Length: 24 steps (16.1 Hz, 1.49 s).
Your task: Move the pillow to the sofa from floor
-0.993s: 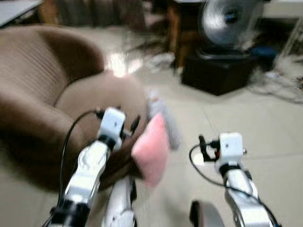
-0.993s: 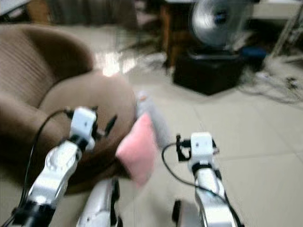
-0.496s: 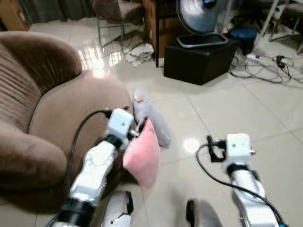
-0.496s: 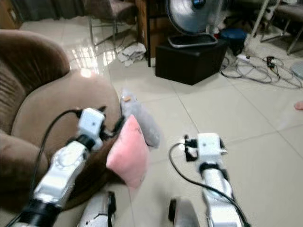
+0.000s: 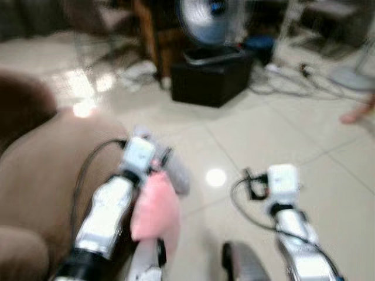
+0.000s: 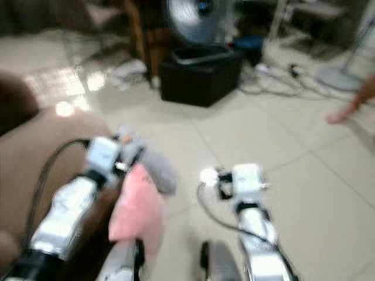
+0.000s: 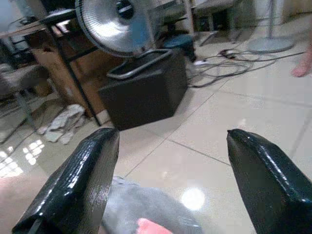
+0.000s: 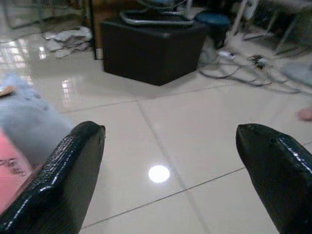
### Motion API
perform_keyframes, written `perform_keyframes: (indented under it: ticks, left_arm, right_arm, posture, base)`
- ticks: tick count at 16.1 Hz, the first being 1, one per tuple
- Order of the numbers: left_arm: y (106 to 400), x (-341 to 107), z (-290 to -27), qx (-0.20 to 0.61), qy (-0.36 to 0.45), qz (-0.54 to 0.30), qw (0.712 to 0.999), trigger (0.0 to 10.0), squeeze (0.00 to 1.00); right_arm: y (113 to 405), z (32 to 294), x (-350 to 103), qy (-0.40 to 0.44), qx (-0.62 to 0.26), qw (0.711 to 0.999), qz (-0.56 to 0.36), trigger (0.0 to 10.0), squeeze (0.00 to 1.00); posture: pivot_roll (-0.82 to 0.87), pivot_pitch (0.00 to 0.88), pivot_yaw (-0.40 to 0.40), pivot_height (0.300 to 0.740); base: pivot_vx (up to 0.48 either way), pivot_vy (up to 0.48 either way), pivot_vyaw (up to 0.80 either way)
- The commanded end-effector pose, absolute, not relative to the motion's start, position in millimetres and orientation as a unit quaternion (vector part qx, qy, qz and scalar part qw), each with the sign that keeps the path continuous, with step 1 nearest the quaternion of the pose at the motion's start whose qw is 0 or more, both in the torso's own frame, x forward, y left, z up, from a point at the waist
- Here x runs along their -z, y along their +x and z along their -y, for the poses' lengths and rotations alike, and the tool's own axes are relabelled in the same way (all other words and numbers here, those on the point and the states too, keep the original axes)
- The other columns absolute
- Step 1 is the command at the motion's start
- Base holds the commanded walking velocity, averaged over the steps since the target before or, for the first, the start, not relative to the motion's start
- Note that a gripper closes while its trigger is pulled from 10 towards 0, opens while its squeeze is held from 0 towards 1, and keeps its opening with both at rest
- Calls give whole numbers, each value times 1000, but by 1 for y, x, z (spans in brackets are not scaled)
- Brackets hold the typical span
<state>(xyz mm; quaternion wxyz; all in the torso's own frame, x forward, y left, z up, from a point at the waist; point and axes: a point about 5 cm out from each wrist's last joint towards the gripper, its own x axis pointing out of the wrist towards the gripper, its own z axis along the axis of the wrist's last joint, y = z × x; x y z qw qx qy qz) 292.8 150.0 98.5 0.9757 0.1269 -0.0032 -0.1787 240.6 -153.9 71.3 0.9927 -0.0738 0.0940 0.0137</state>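
The pink pillow [image 5: 155,208] stands on edge beside the brown sofa [image 5: 41,175], just below my left wrist; the picture is blurred. A grey pillow [image 5: 176,172] lies on the floor right behind it. My left gripper [image 7: 170,136] is open just above both pillows, fingers wide apart and nothing between them; a pink corner [image 7: 153,226] shows below the fingers. My right gripper [image 8: 170,129] is open over bare tiles, to the right of the pillows, with the grey pillow [image 8: 29,122] off to its side.
A silver fan [image 5: 211,14] sits on a black box [image 5: 211,82] ahead. Cables [image 5: 293,79] trail over the tiles to the right. A person's foot [image 5: 357,114] is at the far right. Cloths [image 7: 61,122] lie by a table leg.
The camera has swung right, so the sofa has slid to the left of the view and a person's foot has come in. Both grippers stay open; the left stays by the pink pillow.
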Motion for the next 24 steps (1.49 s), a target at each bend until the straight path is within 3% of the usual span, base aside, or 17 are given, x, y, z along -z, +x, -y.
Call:
perform_keyframes:
  ticks: [1,6,11,14,17,18,19,24]
  left_arm:
    - [292,-99,-140,196,126,6,972,10000,0]
    - [292,-95,-143,188,138,-7,972,10000,0]
    - [294,-80,-154,167,165,-64,970,10000,0]
    - [295,-59,-156,165,157,-140,964,10000,0]
    - [297,-49,-157,151,143,-163,964,10000,0]
    - [298,-45,-157,140,118,-176,967,10000,596]
    - [300,-38,-156,137,89,-201,966,10000,1000]
    - [308,-16,-166,41,62,-276,958,10000,1000]
  right_arm:
    - [241,163,-72,-83,-3,992,-95,10000,0]
    - [240,159,-69,-81,-22,991,-104,10000,0]
    - [239,155,-65,-90,-35,989,-114,10000,0]
    - [238,154,-62,-100,-45,987,-120,10000,0]
    - [239,151,-57,-120,-64,982,-130,10000,0]
    - [239,150,-54,-131,-74,979,-138,10000,0]
    - [237,149,-53,-132,-82,977,-144,10000,0]
    - [246,143,-51,-142,-149,968,-143,10000,0]
  posture:
    - [-35,33,50,612]
    - [-35,33,50,612]
    - [-40,28,52,562]
    - [-45,25,50,532]
    - [-51,30,48,532]
    - [-53,35,43,532]
    - [-55,41,39,532]
    - [-73,99,29,532]
  base:
    - [285,0,0]
    - [51,0,0]
    - [0,0,0]
    - [0,0,0]
    - [0,0,0]
    - [0,0,0]
    - [0,0,0]
    - [0,0,0]
